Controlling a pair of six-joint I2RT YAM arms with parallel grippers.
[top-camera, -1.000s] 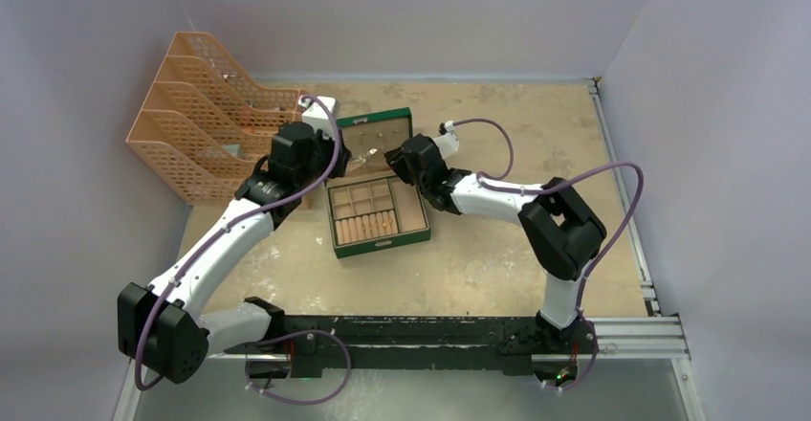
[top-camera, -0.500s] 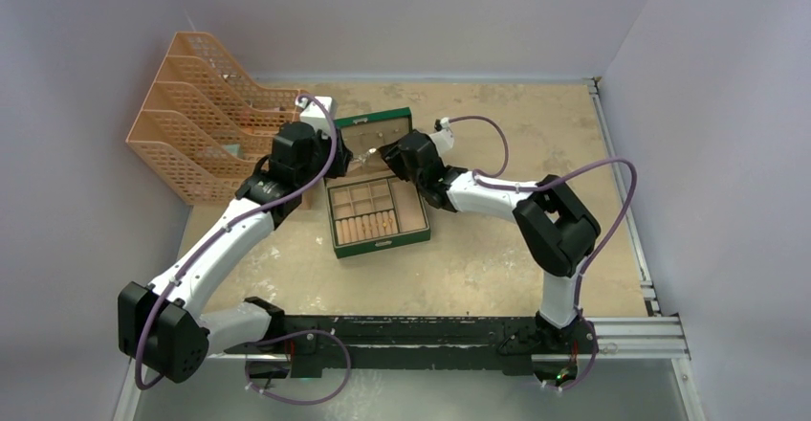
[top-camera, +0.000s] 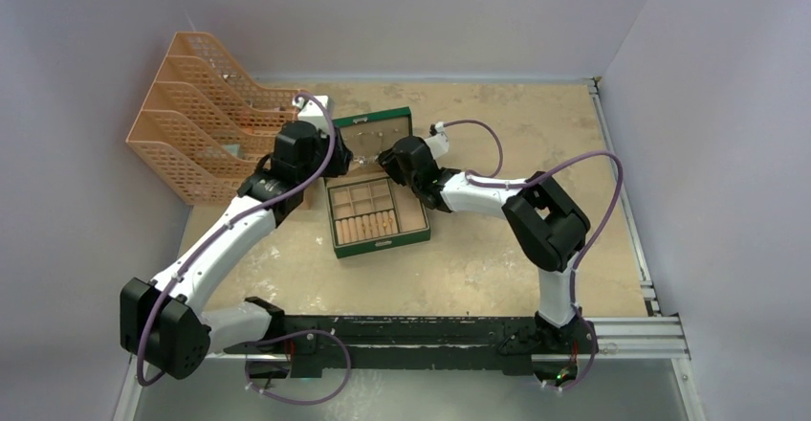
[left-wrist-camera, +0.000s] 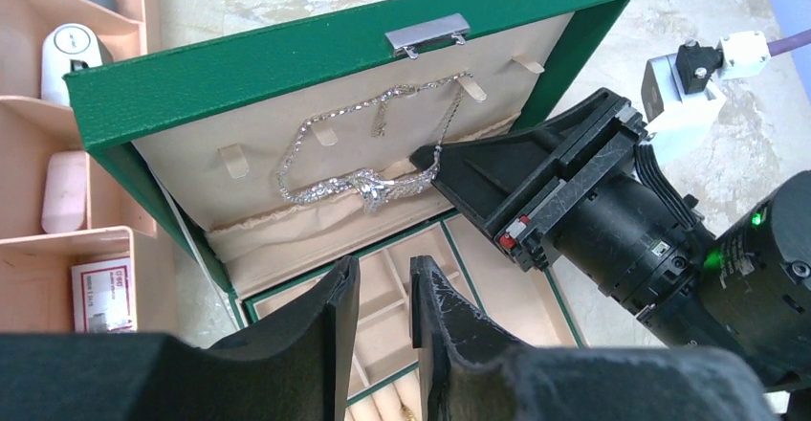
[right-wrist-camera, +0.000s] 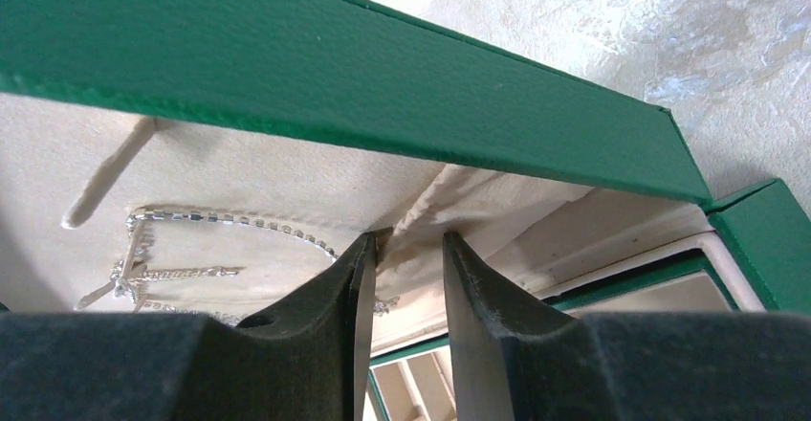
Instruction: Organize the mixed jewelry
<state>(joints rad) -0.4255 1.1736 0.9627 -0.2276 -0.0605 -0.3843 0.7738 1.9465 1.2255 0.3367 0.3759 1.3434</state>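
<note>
The green box (top-camera: 383, 246) lies open, its lid (left-wrist-camera: 287, 57) standing up with tan lining. A silvery chain (left-wrist-camera: 359, 184) is draped across the lining's small tabs. My right gripper (left-wrist-camera: 426, 158) has its tips against the lining at the chain's right end. Its jaws (right-wrist-camera: 406, 239) stand apart, with a fold of lining and a bit of the chain in the gap. My left gripper (left-wrist-camera: 384, 266) hovers above the tan compartments, narrowly open and empty. A gold ring (left-wrist-camera: 405, 411) sits in the ring rolls below. In the top view both grippers, left (top-camera: 337, 165) and right (top-camera: 383, 160), meet at the lid.
Orange mesh file racks (top-camera: 201, 115) stand left of the box, close to my left arm. Their trays (left-wrist-camera: 86, 86) hold a white object, a pink block and a small packet. Grey walls close the table on three sides.
My right gripper has slid left toward the lid's lining, its elbow following. The left gripper has barely moved.
</note>
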